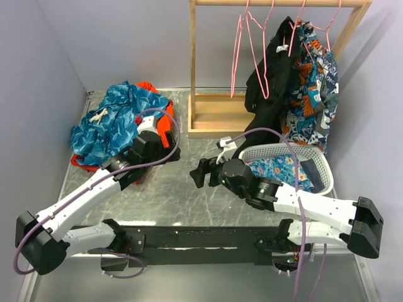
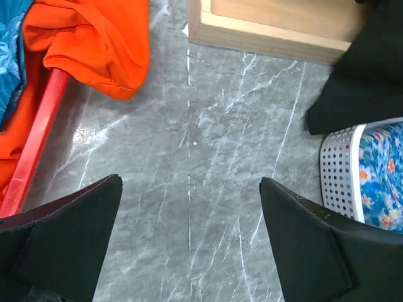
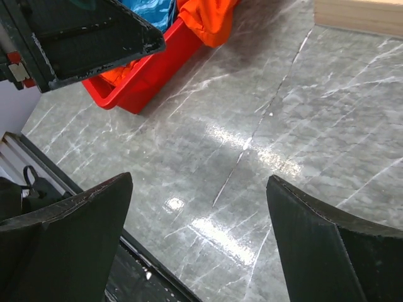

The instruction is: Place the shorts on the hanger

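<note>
The teal-blue leaf-print shorts (image 1: 112,123) lie crumpled in a red bin (image 1: 79,162) at the left, white drawstring up; a strip of them (image 2: 9,56) shows in the left wrist view. Bare pink hangers (image 1: 237,53) hang from the wooden rack (image 1: 280,3) at the back. My left gripper (image 1: 165,148) hovers by the bin's right edge, open (image 2: 190,181) over bare marble. The right gripper (image 1: 199,172) is open (image 3: 198,181) high over the table's middle, pointing toward the bin (image 3: 151,69).
A plain orange garment (image 1: 162,108) drapes over the bin's right side (image 2: 94,44). A black garment (image 1: 274,69) and a navy-and-orange floral one (image 1: 315,88) hang on the rack. A white basket (image 1: 318,157) with blue floral fabric stands at the right. The rack's wooden base (image 2: 277,28) lies behind.
</note>
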Robot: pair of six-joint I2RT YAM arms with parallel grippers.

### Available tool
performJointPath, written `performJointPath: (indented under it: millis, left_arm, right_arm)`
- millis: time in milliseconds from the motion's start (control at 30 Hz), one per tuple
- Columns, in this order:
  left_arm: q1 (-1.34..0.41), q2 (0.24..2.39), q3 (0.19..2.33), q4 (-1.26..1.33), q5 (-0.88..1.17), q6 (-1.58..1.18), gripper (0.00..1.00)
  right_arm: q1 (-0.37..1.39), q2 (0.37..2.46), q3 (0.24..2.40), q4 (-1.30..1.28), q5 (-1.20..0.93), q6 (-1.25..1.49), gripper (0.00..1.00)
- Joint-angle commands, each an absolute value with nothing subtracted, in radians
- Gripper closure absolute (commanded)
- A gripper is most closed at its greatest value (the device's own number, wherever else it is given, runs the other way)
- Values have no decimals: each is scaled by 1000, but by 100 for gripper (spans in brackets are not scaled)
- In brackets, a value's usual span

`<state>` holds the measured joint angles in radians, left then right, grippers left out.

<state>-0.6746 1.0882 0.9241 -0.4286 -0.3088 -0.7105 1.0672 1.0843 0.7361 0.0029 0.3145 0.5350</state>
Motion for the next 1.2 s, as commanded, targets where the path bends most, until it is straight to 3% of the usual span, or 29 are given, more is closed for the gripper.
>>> performJointPath:
  millis: [0, 100, 233, 333, 400, 500, 633, 867, 1000, 1167]
  left_arm:
    - [-676, 1086, 982, -425, -374, -730, 4]
    - [-676, 1132, 1038, -458, -461, -755, 4]
    - [-622, 1273, 1295, -691, -596, -859, 4]
    - [-438, 1371, 1403, -680, -446, -848, 1]
    - [-335, 1454, 1461, -612, -372, -842, 5]
    - [-215, 1604, 1566, -499, -296, -796, 16]
    - [-127, 1807, 1701, -420, -265, -732, 41]
    - [-72, 2101, 1831, -278, -173, -669, 53]
    - [-61, 2152, 1844, -235, -140, -676, 62]
    - [-57, 2111, 1819, -192, -135, -673, 87]
  right_arm:
    - [1066, 1052, 732, 8, 368, 538, 6]
    - [1066, 1043, 726, 8, 364, 537, 5]
    - [1066, 1048, 724, 8, 364, 537, 5]
    - [1065, 1046, 724, -15, 362, 538, 5]
    - [1066, 1045, 727, -18, 356, 538, 5]
    - [1065, 1045, 732, -23, 339, 541, 5]
    - [1066, 1035, 736, -40, 322, 541, 5]
    - [1065, 1052, 749, -54, 321, 529, 5]
    - [1066, 1065, 762, -63, 314, 522, 5]
    - [1066, 1062, 755, -58, 321, 525, 5]
